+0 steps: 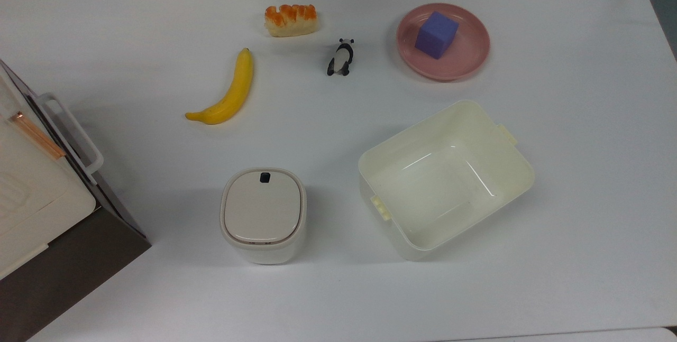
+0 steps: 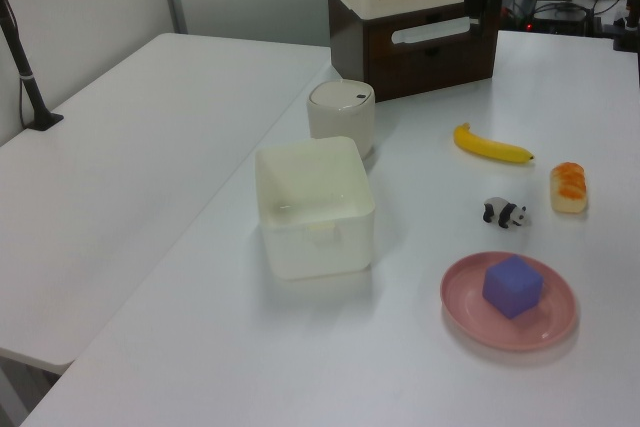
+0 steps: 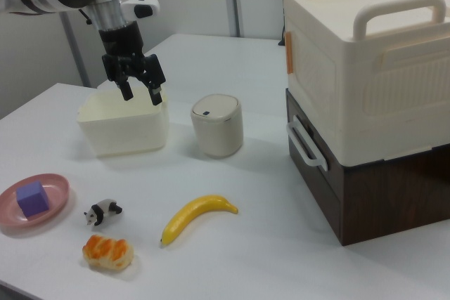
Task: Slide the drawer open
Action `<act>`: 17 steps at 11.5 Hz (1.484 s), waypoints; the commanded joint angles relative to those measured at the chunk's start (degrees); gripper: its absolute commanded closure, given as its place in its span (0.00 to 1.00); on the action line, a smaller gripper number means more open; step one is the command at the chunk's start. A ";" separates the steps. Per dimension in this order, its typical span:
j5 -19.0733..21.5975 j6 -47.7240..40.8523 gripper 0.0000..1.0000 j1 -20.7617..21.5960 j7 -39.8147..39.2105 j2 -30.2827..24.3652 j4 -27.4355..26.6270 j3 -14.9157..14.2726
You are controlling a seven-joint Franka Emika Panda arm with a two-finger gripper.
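My gripper [image 3: 140, 93] hangs in the air with fingers spread, grasping nothing, well apart from the shut drawer [image 3: 314, 173] and its white handle [image 3: 304, 145].

The top view looks straight down on the white table [image 1: 582, 173] from high up, with the dark-brown-fronted wooden drawer [image 1: 79, 257] cut by the top view's left edge. The left view stands at a table corner, looking obliquely along it, with the pink round plate [image 2: 470, 317] near and the drawer [image 2: 430, 52] far. The right view looks from the opposite end, lower and closer, with the drawer [image 3: 330, 187] near on the right view's right. All three share the yellow banana [image 1: 227, 91] [image 2: 492, 145] [image 3: 197, 217] and the cream plastic tub [image 1: 518, 167] [image 2: 315, 237] [image 3: 123, 135].
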 commanded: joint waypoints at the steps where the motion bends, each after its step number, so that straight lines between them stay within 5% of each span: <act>1: 1.00 -0.70 0.00 0.23 -1.27 -0.60 -0.19 -0.35; 17: 3.37 -0.44 0.00 0.84 -4.43 1.69 0.34 0.18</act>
